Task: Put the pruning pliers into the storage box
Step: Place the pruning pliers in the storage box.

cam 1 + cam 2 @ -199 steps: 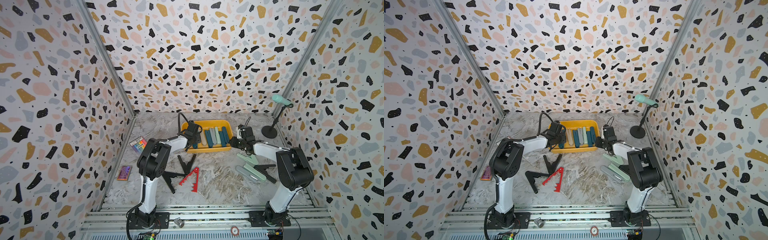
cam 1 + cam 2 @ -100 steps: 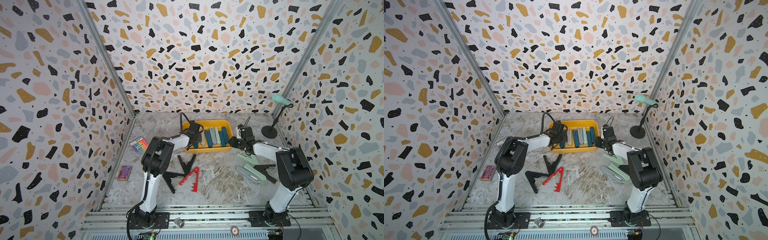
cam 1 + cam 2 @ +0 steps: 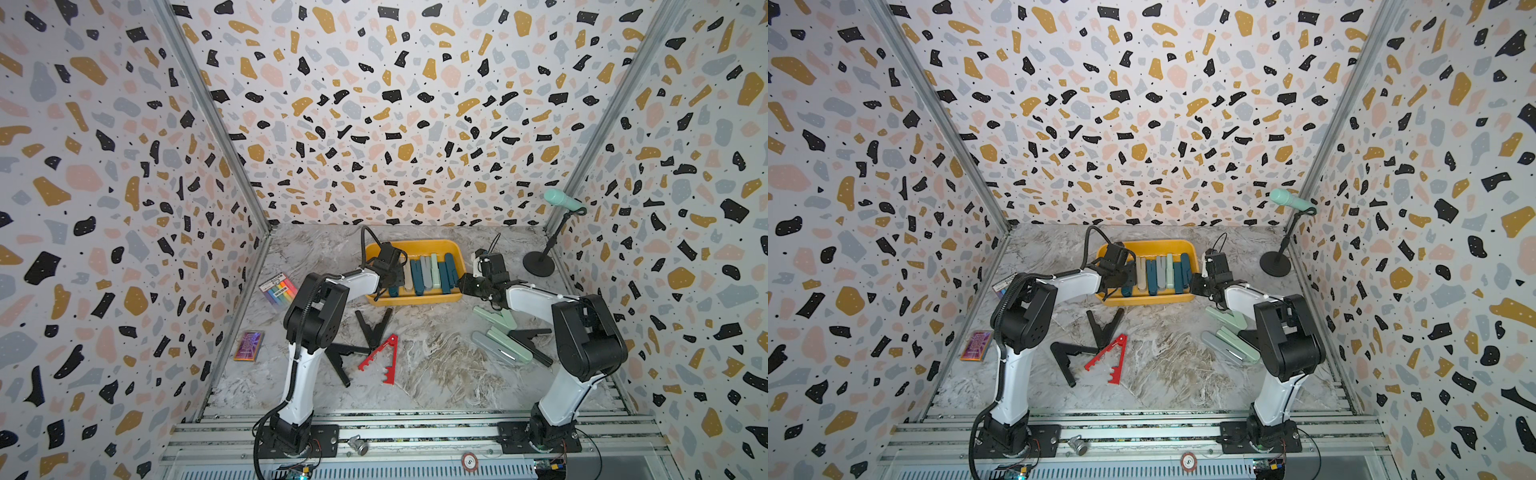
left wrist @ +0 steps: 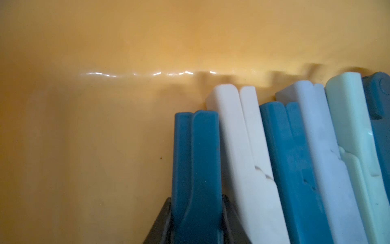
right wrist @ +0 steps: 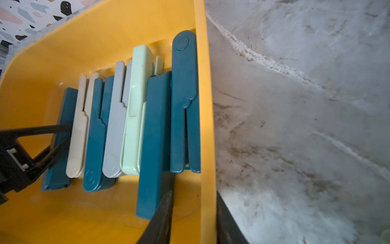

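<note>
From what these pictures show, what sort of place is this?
Likely a robot recording booth: terrazzo-patterned walls on three sides, two robot arms on an aluminium rail, a mint microphone on a stand.

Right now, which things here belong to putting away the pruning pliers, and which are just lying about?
Job: storage box; pliers already inside; teal pliers in the left gripper; loose black pliers, red notched pliers, mint pliers, grey pliers.
Lying about: rainbow-striped packet, purple card, microphone on stand.
</note>
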Robot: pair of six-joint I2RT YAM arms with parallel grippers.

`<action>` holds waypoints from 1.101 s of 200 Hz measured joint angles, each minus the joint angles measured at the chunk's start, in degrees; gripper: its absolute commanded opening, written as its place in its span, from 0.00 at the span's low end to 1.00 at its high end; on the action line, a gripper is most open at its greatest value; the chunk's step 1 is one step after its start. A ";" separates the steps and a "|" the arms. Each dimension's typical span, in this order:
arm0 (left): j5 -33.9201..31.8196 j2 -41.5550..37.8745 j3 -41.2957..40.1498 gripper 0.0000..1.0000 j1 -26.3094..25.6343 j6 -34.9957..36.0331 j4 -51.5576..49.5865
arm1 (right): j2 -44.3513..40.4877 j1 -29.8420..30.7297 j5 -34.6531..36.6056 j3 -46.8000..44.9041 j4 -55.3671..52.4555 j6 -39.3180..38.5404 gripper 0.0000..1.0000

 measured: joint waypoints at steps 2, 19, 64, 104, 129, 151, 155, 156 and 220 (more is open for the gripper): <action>0.07 0.00 0.00 0.28 -0.02 0.00 0.02 | 0.00 0.00 0.00 0.00 0.00 0.00 0.33; 0.33 0.00 -0.02 0.32 -0.04 -0.17 0.28 | 0.00 0.00 0.00 0.00 0.00 0.00 0.34; 0.52 -0.02 -0.09 0.39 -0.09 -0.81 0.79 | 0.00 0.00 0.22 0.22 -0.15 -0.07 0.37; 0.17 -0.55 -0.20 0.43 -0.17 -0.76 0.81 | -0.22 -0.09 0.68 0.66 -0.42 -0.72 0.40; -0.37 -2.38 -1.51 0.48 -0.17 -0.76 1.40 | -0.94 -0.48 1.27 0.66 -0.55 -1.07 0.40; -1.05 -4.66 -2.29 0.55 -0.24 -0.55 1.77 | -1.90 -0.74 1.46 0.66 -0.63 -1.25 0.40; -1.20 -5.14 -2.36 0.56 -0.24 -0.55 1.86 | -2.10 -0.83 1.51 0.66 -0.63 -1.27 0.41; -1.20 -5.18 -2.38 0.56 -0.24 -0.55 1.84 | -2.14 -0.85 1.51 0.66 -0.63 -1.27 0.41; -7.19 -15.30 -9.60 0.86 -1.53 1.22 4.96 | -4.20 -1.88 2.40 0.52 -0.74 -1.97 0.44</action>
